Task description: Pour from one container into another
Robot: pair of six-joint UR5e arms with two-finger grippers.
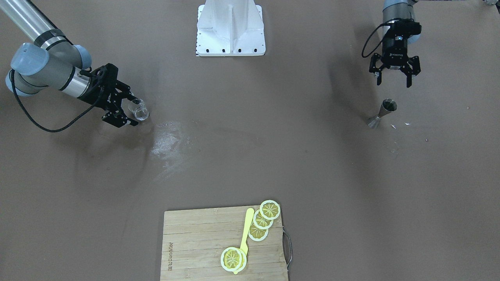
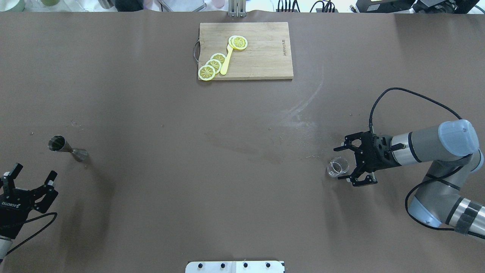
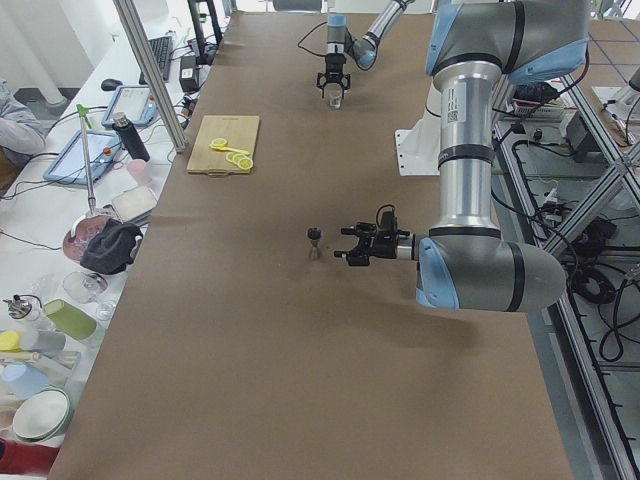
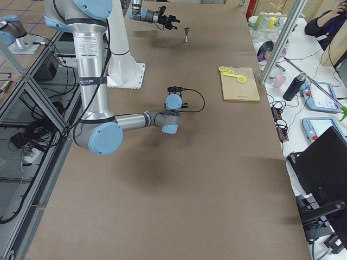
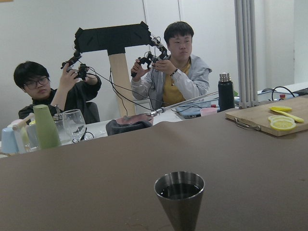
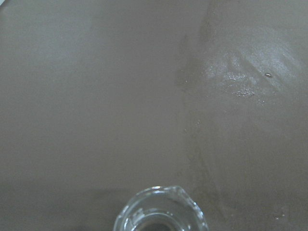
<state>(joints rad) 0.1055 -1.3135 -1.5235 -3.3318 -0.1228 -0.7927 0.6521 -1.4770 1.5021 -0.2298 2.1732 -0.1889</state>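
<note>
cup (image 2: 337, 167): clear glass, upright on the bench (image 2: 227, 159), on the robot's right side. contents cannot be told; the right wrist view shows only its rim at the bottom edge. right hand (image 2: 343, 163): held low, fingers pointing steeply down, tilted forward, jaws apart, one finger on either side of the cup. no contact with the glass is visible and nothing is gripped. a pale smear (image 1: 170, 138) lies on the bench near the cup, toward the bench's middle.

jigger (image 2: 67, 148): upright on the bench on the robot's left side, well apart from the cup. the left wrist view shows a dark surface inside its top cone. left hand (image 2: 34, 172): jaws wide apart, holding nothing, near the jigger on the robot's side of it, not touching.

board (image 2: 261, 53): wood, at the far edge of the bench, about mid-width, metal handle at one end. on it lie lemon slices (image 2: 212, 65) and a yellow tool (image 2: 226, 62), the tool among the slices.

two people (image 5: 178, 72) sit beyond the bench in the left wrist view.
</note>
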